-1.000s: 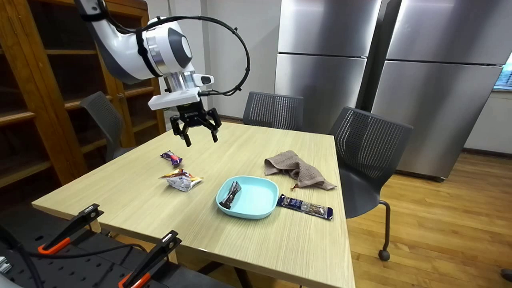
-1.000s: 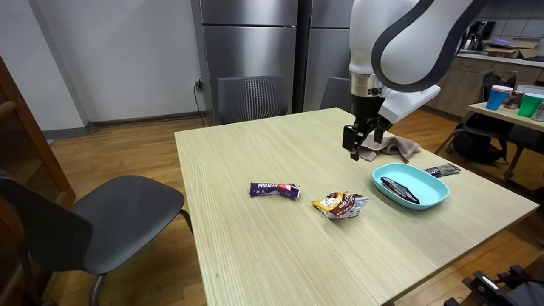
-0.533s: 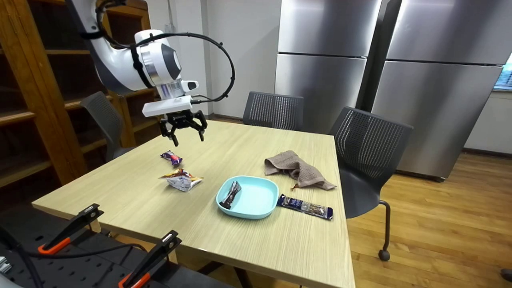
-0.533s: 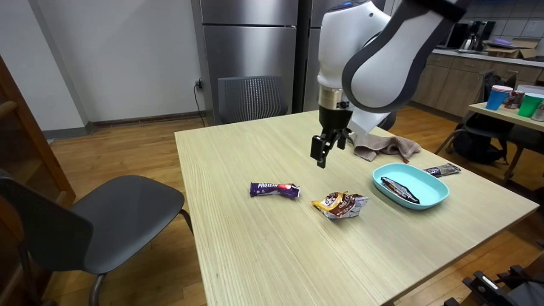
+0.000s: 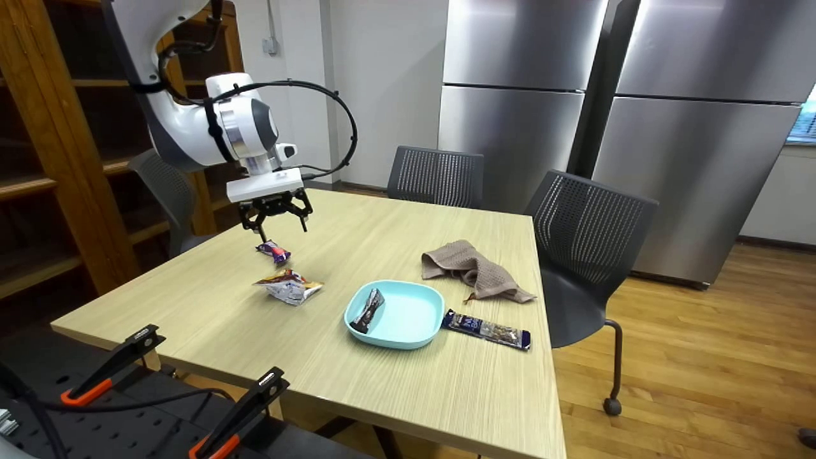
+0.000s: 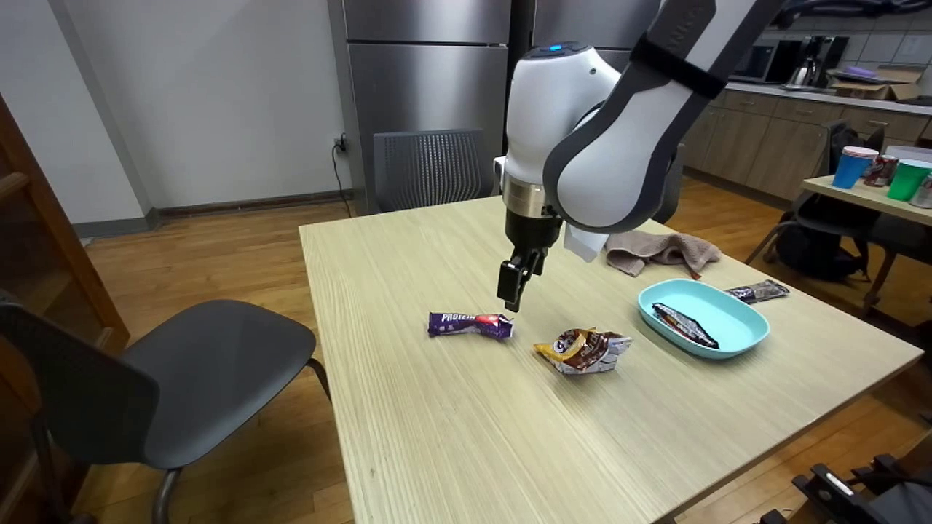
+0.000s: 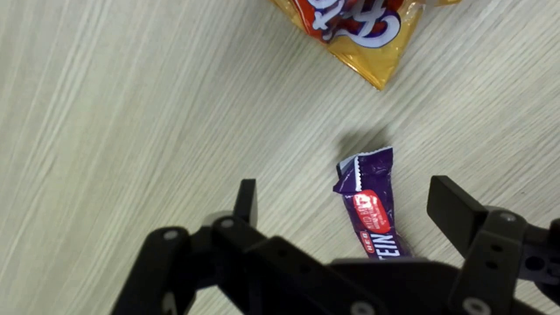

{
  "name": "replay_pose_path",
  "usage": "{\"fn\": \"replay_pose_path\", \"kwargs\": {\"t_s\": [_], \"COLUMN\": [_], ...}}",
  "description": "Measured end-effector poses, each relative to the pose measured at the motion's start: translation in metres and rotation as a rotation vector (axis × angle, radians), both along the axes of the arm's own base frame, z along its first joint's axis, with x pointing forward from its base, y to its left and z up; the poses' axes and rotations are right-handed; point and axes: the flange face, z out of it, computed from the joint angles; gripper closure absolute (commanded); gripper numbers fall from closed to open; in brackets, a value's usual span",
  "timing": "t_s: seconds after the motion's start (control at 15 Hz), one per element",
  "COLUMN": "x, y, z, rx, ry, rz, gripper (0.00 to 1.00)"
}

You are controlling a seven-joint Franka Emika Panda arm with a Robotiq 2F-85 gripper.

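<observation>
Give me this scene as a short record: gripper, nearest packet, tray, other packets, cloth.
Gripper: open, holding nothing, above the table
Nearest packet: purple protein bar, between the jaws in the wrist view, a gap on either side, its lower end hidden
Tray: turquoise, one dark wrapped bar inside
Bag: crumpled, yellow and brown, between protein bar and tray
Navy bar: beside the tray, contact unclear
Cloth: brown, rumpled, on the table
</observation>
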Motion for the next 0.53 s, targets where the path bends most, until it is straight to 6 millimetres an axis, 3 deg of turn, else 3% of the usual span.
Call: {"fn": "replay_pose_path", "kwargs": {"t_s": [0.53], "x": [0.008], "y": [0.027], "z": [-0.028], "rx": [0.006], "ry": [0.023], "rz": [0.146], "gripper": [0.0]}}
